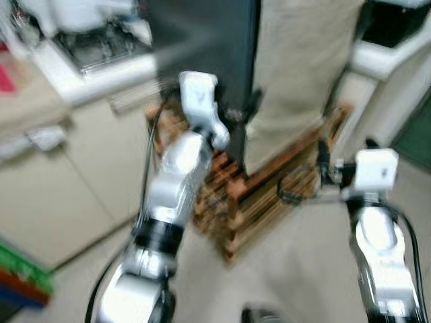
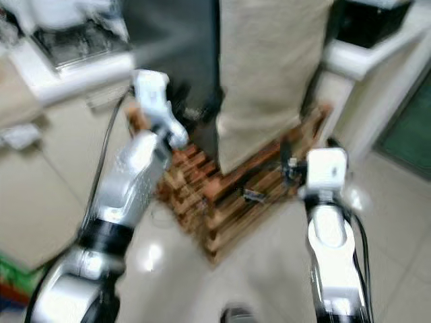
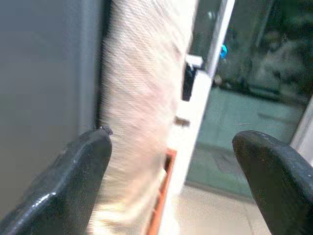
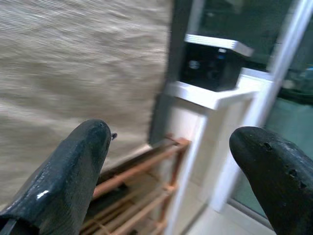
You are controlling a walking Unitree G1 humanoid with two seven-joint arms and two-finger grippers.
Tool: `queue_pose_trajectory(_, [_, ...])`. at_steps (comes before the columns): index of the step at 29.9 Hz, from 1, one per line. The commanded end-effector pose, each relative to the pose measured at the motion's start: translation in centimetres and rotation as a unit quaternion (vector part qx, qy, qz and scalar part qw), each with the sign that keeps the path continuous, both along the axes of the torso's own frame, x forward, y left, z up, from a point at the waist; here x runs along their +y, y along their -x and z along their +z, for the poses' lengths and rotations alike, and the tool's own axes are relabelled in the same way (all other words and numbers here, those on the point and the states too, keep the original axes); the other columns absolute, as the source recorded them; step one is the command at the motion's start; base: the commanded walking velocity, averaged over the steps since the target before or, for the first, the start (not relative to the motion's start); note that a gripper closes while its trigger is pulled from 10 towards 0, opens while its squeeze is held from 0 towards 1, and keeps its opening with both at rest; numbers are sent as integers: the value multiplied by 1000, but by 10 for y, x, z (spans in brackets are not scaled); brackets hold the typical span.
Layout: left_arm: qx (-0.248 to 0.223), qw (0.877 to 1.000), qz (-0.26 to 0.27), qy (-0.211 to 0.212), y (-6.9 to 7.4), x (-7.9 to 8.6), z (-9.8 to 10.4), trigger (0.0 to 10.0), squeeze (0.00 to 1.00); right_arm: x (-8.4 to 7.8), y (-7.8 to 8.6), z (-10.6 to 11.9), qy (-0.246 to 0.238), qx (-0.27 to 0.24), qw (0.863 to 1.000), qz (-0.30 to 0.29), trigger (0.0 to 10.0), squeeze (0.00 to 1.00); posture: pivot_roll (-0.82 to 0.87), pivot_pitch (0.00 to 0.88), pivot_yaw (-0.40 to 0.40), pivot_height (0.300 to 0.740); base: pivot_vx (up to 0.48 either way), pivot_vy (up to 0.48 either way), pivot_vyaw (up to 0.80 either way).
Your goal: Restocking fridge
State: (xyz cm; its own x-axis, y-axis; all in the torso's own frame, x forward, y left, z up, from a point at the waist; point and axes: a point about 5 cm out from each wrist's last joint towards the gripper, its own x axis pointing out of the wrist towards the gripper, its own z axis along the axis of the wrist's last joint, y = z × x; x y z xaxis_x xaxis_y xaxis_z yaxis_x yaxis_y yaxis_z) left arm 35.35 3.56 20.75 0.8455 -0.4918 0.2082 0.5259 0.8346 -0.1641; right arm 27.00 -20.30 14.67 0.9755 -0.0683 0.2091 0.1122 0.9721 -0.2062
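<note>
The head views are blurred. A tall dark fridge (image 1: 202, 33) stands on a wooden pallet (image 1: 249, 195), with a beige woven cloth (image 1: 303, 67) hanging over its right part. My left gripper (image 1: 234, 116) is raised close to the fridge's front, at the seam between the dark face and the cloth. In the left wrist view its fingers (image 3: 73, 181) stand wide apart with nothing between them. My right gripper (image 1: 323, 168) is lower, near the pallet's right end. It is open and holds nothing, with its fingers (image 4: 68, 176) pointing at the cloth and the pallet slats.
A white counter with a gas hob (image 1: 101, 47) and cream cabinet doors (image 1: 67, 175) run along the left. A white shelf unit (image 1: 384, 60) with a black box stands right of the fridge, beside a green glass door (image 1: 414, 134). Coloured crates (image 1: 20, 276) sit at the lower left.
</note>
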Motion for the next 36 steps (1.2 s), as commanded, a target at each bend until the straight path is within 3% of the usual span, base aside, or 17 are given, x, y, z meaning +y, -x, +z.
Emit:
queue_pose_trajectory(1, [29,997,66,2,-12,14,-6,10000,0,4,-3,4,1,-6,1000,6,10000,0,-252,45,52,740,0,0,0])
queue_pose_trajectory(2, [29,997,66,2,-12,14,-6,10000,0,4,-3,4,1,-6,1000,6,10000,0,-252,45,52,740,0,0,0])
queue_pose_trajectory(3, [49,992,115,5,-23,24,-8,10000,0,5,-3,5,2,-7,1000,7,10000,0,-255,46,53,740,0,0,0])
queue_pose_trajectory(4, [56,990,131,9,-26,28,-8,10000,0,5,-3,5,1,-8,1000,7,10000,0,-260,51,56,740,0,0,0])
queue_pose_trajectory(9, [60,988,143,22,-31,34,-5,10000,0,6,-1,6,0,-12,1000,9,10000,0,-267,62,61,740,0,0,0])
queue_pose_trajectory(13, [43,992,100,58,-30,26,4,10000,0,4,5,5,2,-8,1000,6,10000,0,-271,83,57,740,0,0,0])
queue_pose_trajectory(18, [13,997,36,64,-24,6,16,10000,0,2,10,4,3,-3,1000,4,10000,0,-276,100,56,740,0,0,0])
queue_pose_trajectory(27, [4,999,3,32,-30,-16,20,10000,0,2,16,4,5,0,1000,3,10000,0,-301,122,62,740,0,0,0])
queue_pose_trajectory(36, [-19,996,-45,71,-26,-28,41,10000,0,-5,25,5,12,5,1000,-12,10000,0,-328,137,68,740,0,0,0])
